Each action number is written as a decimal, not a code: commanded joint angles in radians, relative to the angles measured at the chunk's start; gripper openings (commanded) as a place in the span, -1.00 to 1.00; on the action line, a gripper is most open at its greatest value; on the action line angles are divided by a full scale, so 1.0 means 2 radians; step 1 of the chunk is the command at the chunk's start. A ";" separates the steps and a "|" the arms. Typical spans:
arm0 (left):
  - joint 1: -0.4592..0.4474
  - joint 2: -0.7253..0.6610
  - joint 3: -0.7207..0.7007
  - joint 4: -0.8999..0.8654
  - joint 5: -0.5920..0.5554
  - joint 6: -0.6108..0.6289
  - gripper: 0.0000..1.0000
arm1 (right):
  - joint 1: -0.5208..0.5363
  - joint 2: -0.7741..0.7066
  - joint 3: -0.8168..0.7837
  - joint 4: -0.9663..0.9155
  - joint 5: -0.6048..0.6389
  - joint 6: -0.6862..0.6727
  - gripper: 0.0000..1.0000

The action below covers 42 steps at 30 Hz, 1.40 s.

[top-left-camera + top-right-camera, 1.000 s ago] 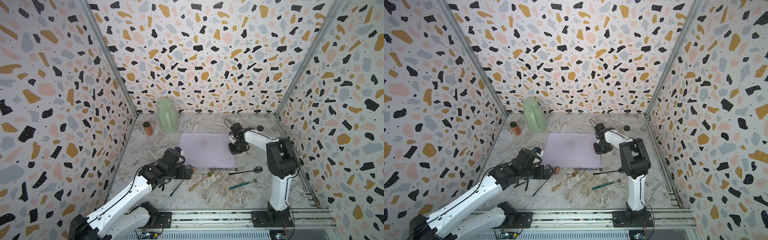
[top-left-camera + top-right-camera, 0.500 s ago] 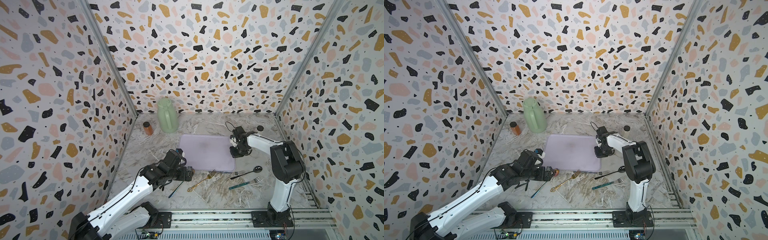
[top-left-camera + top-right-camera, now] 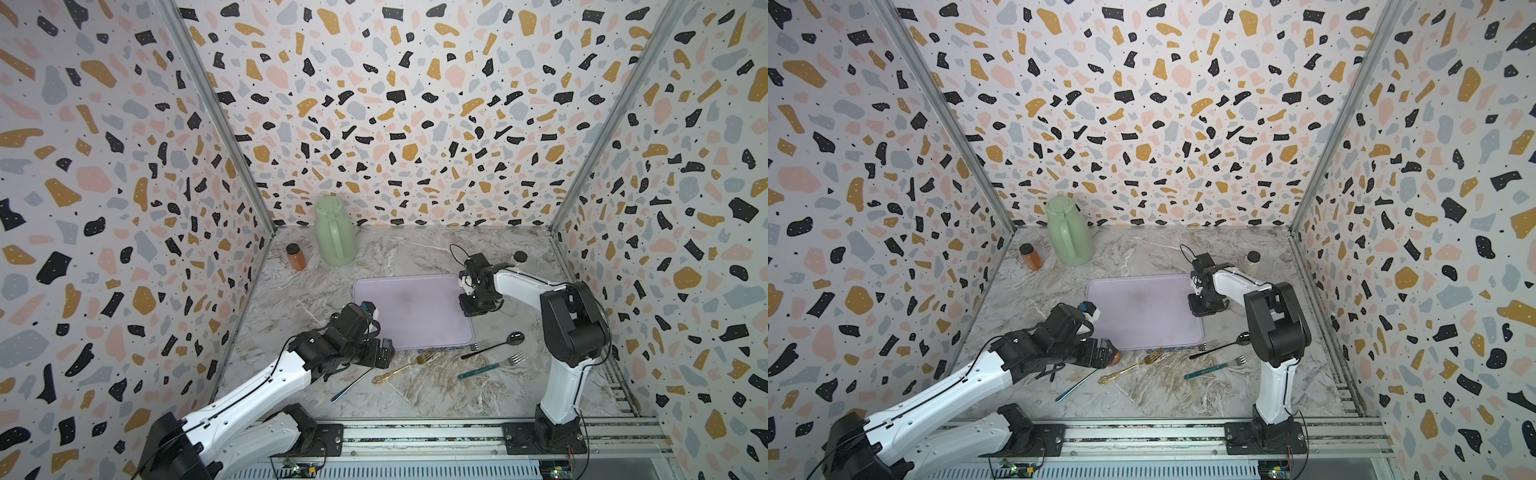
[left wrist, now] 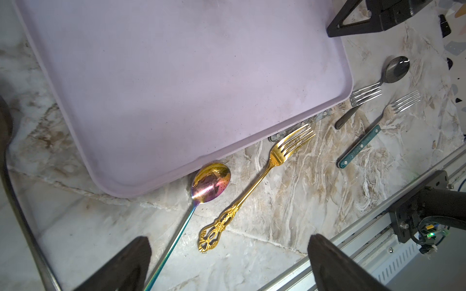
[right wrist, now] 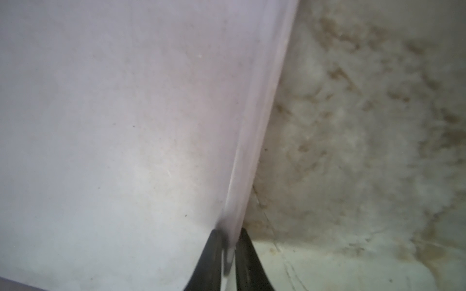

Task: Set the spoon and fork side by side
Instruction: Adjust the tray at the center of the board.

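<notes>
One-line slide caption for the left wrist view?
Open left claw over an iridescent metal spoon and ornate gold metal fork lying beside the rectangular lilac plastic tray.

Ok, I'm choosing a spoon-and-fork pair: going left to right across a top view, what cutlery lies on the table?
iridescent spoon → gold fork; farther right, the silver fork, black spoon and teal-handled fork overlap in left-to-right span, so they are left unordered.

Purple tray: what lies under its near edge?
The silver fork has its handle under the tray rim, tines sticking out; the rainbow spoon looks tucked under at its bowl tip. Farther in is hidden.
</notes>
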 commanded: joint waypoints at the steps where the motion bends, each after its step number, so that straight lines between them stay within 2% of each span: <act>1: -0.002 0.004 -0.007 0.014 -0.016 -0.002 0.99 | 0.003 -0.019 -0.010 -0.028 0.013 0.031 -0.65; 5: -0.003 0.005 -0.014 0.021 -0.027 -0.009 1.00 | 0.003 -0.029 -0.027 -0.012 0.004 0.045 -0.60; 7: -0.003 0.009 -0.017 0.024 -0.026 -0.010 1.00 | 0.003 -0.028 -0.027 -0.014 0.010 0.045 -0.45; 14: -0.003 0.020 -0.014 0.022 -0.030 -0.014 1.00 | 0.003 -0.045 -0.022 -0.021 -0.002 0.052 -0.42; 25: -0.002 0.015 -0.016 0.022 -0.028 -0.015 1.00 | 0.003 -0.039 -0.036 -0.014 -0.006 0.061 -0.63; 35: -0.003 0.004 -0.027 0.025 -0.024 -0.022 0.99 | 0.003 -0.056 -0.075 0.002 -0.007 0.073 -0.72; 42: -0.005 0.001 -0.037 0.030 -0.021 -0.027 0.98 | 0.003 -0.070 -0.099 0.005 -0.002 0.079 -0.67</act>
